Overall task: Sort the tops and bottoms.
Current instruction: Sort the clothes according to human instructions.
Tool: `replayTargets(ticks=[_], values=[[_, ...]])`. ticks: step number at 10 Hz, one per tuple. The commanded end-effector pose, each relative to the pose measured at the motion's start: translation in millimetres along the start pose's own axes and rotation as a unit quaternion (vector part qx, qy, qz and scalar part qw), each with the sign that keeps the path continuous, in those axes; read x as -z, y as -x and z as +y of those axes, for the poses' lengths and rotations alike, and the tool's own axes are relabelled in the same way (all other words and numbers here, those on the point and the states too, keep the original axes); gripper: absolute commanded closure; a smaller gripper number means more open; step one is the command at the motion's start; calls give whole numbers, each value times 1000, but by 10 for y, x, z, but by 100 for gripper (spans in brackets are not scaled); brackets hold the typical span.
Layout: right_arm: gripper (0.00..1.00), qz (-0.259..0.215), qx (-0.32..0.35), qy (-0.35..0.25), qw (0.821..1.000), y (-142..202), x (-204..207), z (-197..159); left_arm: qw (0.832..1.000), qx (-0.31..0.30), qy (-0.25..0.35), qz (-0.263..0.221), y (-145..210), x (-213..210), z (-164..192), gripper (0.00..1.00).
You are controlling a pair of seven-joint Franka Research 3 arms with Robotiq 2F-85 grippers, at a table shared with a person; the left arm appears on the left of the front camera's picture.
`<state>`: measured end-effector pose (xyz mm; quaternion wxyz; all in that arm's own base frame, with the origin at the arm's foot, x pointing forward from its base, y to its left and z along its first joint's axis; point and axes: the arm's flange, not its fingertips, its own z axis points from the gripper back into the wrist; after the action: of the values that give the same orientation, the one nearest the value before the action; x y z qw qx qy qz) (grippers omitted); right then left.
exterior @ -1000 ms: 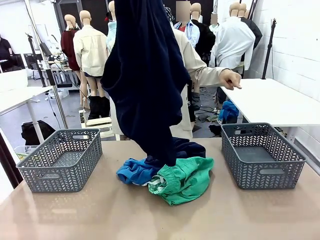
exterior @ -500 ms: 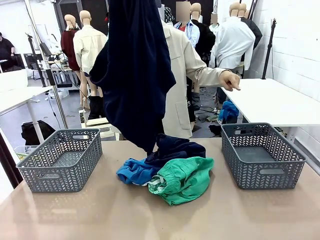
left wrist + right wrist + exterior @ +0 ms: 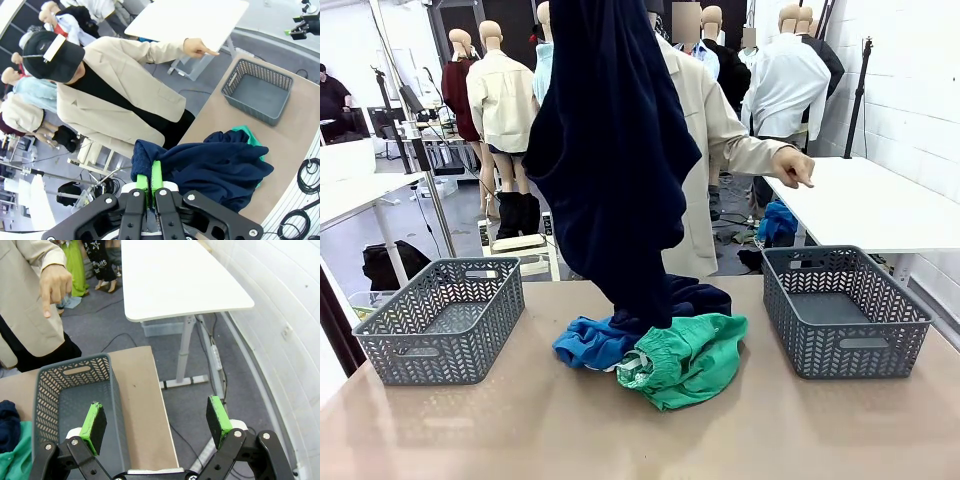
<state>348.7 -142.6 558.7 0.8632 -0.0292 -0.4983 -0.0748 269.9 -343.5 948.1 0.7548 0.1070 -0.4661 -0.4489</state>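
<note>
left gripper [image 3: 149,176] clamped on navy garment [image 3: 610,150] | right gripper [image 3: 157,424] agape, empty | risk: hem below left gripper may snag blue top [image 3: 588,343], dragging it

The hanging garment [image 3: 610,150] is plain dark navy, the top [image 3: 585,343] bright royal blue, the drawstring garment [image 3: 695,360] emerald green, its cord white. The left-edge basket [image 3: 440,320] and right-edge basket [image 3: 845,310] are grey chevron lattice on the tan table [image 3: 520,430].

The navy garment [image 3: 610,170] hung down above the blue top [image 3: 585,342] and green garment [image 3: 690,358] mid-table [image 3: 520,430], between the left basket [image 3: 440,320] and right basket [image 3: 845,310].
</note>
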Motion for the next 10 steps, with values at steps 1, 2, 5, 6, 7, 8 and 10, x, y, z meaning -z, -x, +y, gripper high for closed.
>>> replayTargets(ticks=[1, 2, 5, 6, 7, 8, 10], values=[[0, 5, 2, -1, 1000, 20, 8, -6, 1000, -4, 2, -11, 32, -28, 21, 100], [0, 5, 2, -1, 1000, 20, 8, -6, 1000, 0, 0, 0, 0, 0, 0, 100], [0, 5, 2, -1, 1000, 20, 8, -6, 987, 89, 32, -128, -1224, 396, 124, 100], [0, 5, 2, -1, 1000, 20, 8, -6, 979, 100, 43, -171, -1609, 456, 202, 100], [0, 5, 2, -1, 1000, 20, 8, -6, 973, 94, 35, -210, -2049, 574, 308, 100], [0, 5, 2, -1, 1000, 20, 8, -6, 967, 112, 32, -228, -2492, 712, 349, 100], [0, 5, 2, -1, 1000, 20, 8, -6, 944, 147, 78, -284, -3156, 995, 268, 100]])
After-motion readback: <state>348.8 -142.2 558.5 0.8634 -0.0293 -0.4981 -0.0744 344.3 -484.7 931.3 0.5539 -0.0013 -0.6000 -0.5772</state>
